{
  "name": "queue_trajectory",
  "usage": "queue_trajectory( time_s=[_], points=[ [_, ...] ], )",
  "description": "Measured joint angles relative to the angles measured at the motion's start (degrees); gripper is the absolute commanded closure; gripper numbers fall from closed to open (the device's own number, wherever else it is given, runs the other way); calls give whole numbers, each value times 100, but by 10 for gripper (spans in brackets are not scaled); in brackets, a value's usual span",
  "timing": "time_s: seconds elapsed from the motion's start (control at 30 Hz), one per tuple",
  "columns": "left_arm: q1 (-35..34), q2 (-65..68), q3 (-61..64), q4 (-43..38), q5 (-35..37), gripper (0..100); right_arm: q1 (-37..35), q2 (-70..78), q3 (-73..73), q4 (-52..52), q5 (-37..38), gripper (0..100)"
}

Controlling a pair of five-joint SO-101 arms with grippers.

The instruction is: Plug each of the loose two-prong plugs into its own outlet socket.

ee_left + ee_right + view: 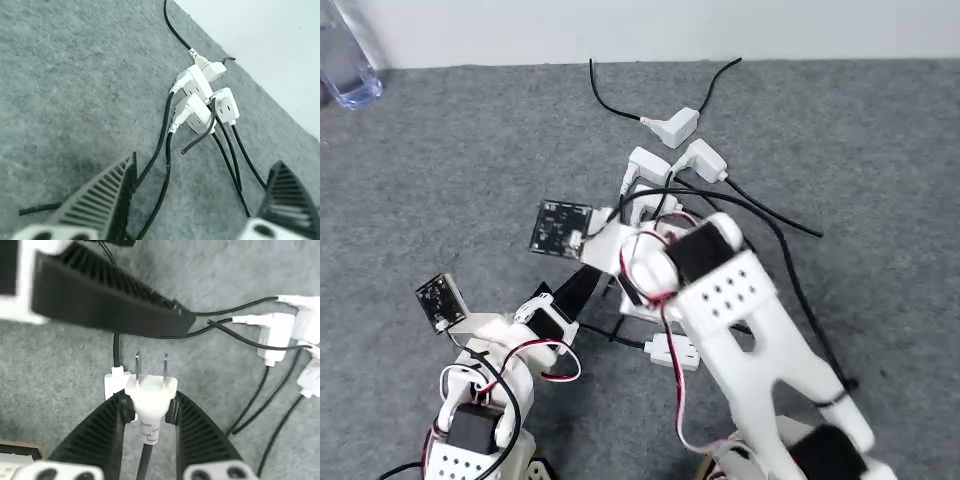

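Bright, even overhead light; faint, soft shadows.

Mat (440, 180): grey, faintly mottled, felt-like pattern throughout.
Surface beyond mat (620, 30): plain white.
Held plug (150, 405): white body, silver-grey prongs.
Outlet sockets (202, 102): white.
Cords (167, 165): black.
Right gripper (150, 397) fingers (200, 440): black, ribbed.
Left gripper (205, 167) fingers (100, 205): black, ribbed, on white bases.
Arms (750, 300): white shells, black motors, red and white wiring.
Circuit boards (560, 228): black with pale specks.
Bottle (345, 60): clear with a bluish tint.
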Motion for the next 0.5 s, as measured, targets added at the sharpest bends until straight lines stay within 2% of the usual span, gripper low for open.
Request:
queue_trajectory(
  time_s=[0.2,0.3,0.5],
  points=[
    [-9,0,0,-44,62,615,0,976,0,-501,53,990],
    [-97,0,0,-141,325,615,0,1020,0,-703,88,990],
    [-88,0,0,-141,369,615,9,1099,-404,-730,105,990]
  ],
)
